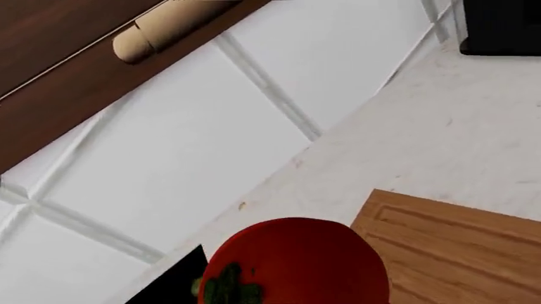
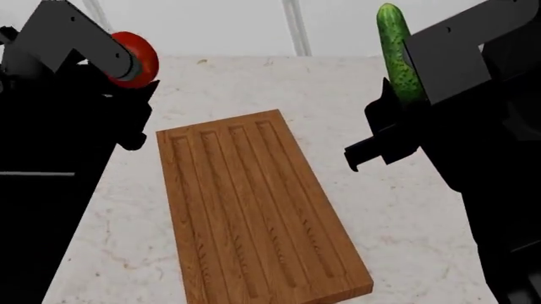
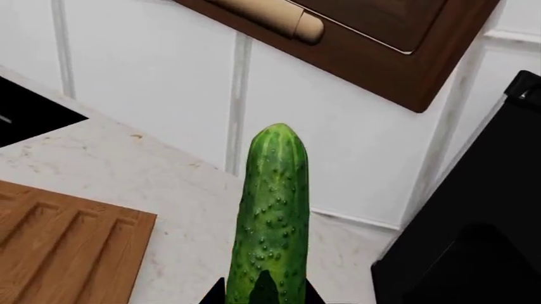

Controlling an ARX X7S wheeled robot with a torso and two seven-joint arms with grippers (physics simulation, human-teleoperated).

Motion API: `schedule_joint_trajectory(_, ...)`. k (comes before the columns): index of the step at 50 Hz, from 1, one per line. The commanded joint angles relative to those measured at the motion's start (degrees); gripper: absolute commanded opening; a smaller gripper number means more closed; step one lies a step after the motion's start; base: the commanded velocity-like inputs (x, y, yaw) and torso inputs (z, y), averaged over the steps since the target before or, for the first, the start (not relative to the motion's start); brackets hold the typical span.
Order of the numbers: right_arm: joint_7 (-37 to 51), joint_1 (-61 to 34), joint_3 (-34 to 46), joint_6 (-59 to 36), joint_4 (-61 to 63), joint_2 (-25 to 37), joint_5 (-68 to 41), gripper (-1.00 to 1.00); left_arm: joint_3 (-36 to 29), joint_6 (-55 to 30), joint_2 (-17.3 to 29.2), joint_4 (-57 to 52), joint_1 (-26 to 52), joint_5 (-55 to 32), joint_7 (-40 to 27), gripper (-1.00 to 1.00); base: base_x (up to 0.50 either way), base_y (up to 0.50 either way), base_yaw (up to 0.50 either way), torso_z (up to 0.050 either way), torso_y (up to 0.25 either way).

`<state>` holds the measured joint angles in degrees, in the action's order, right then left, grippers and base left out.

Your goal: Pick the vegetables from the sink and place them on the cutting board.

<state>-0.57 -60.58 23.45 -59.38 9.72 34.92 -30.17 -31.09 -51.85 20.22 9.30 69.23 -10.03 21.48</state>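
Your counter (image 2: 406, 209), pale and marbled, filled most of the head view, backed by a white tiled wall (image 2: 220, 25) along the top. The cutting board (image 2: 253, 209) lay bare on it, running from the upper middle down toward the lower right of the frame. Your right arm (image 2: 482, 126) stood dark at the right edge, and your right gripper (image 2: 397, 120) clasped the cucumber (image 2: 397, 54) by its lower part, the cucumber upright and raised above the counter, right of the board. At the upper left, your left gripper (image 2: 127, 69) had the tomato (image 2: 139, 57) held up off the counter, left of the board; its fingers were mostly hidden, so the grasp itself looked likely, not certain.
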Motion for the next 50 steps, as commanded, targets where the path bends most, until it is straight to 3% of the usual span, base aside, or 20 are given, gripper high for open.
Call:
schedule_joint_trajectory(1, -1.44, -0.41, -1.3, -1.22, 0.84, -1.34, 2.17, -1.0, 2.62, 3.64, -7.31, 18.41, 7.58, -2.36, 4.64, -1.0, 0.0, 0.0, 0.0, 0.0, 0.0)
schedule_joint_trajectory(18, -0.98, 0.14, -1.56, -0.83, -0.1, -1.58, 2.12, -1.0, -3.28, 13.05, -15.2, 39.09, 11.35, -0.22, 9.39, -1.0, 0.0, 0.0, 0.0, 0.0, 0.0)
schedule_joint_trajectory(50, -0.45, 0.87, -2.07, -1.39, 1.08, -1.27, 1.23, -1.0, -6.97, 6.93, -12.91, 29.38, 4.47, -0.82, 9.49, -1.0, 0.0, 0.0, 0.0, 0.0, 0.0)
